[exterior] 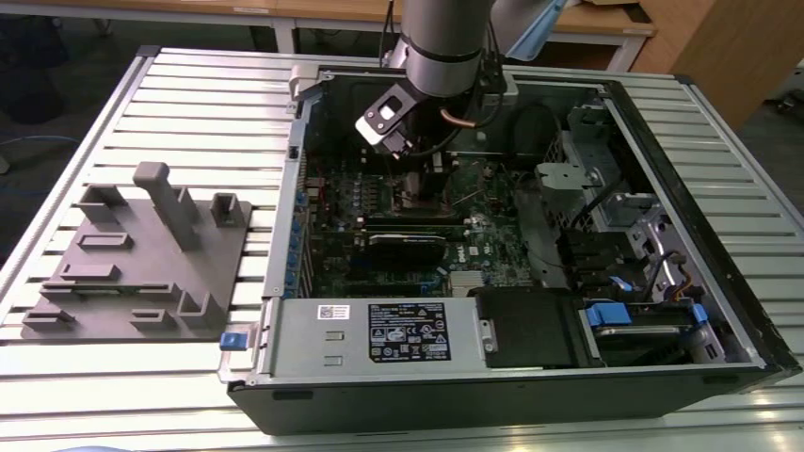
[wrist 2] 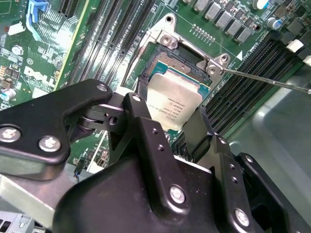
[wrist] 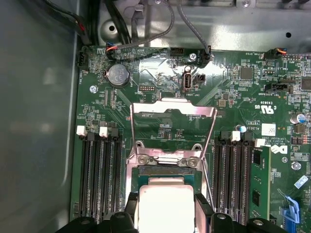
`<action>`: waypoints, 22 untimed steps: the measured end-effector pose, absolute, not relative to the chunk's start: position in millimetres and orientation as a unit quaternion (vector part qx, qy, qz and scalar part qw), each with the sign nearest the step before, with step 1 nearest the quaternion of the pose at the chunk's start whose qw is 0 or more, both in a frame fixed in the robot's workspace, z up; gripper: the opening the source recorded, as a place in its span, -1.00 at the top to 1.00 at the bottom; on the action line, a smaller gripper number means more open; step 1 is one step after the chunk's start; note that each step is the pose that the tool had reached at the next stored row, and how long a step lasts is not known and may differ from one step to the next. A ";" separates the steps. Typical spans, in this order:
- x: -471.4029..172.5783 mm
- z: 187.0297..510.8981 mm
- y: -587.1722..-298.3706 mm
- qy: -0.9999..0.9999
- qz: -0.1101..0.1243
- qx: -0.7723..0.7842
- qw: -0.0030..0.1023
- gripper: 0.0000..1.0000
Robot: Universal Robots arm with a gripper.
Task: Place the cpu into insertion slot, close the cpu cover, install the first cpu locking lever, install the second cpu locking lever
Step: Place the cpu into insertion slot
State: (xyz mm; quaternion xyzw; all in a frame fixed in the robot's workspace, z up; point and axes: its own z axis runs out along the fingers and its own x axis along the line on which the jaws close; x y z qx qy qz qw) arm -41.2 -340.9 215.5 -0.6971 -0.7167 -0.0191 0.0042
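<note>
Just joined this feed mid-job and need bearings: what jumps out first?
The gripper, shut on the cpu, holds it at the insertion slot in both wrist views. The silvery cpu cover is swung open off the slot in the first wrist view. In the exterior view the arm reaches down into an open computer case lying on a slatted table.

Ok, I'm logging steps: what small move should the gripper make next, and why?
Probably ease straight down: the gripper grips the cpu seemingly just over the insertion slot, part of which shows uncovered, and the cpu cover stands open.
</note>
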 end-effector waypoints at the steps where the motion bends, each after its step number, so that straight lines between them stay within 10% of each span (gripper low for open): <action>1: -41.1 215.5 -341.0 -0.717 -0.019 -0.697 0.004 -0.07; 22: -41.9 210.5 -342.4 -0.717 -0.019 -0.697 0.004 -0.07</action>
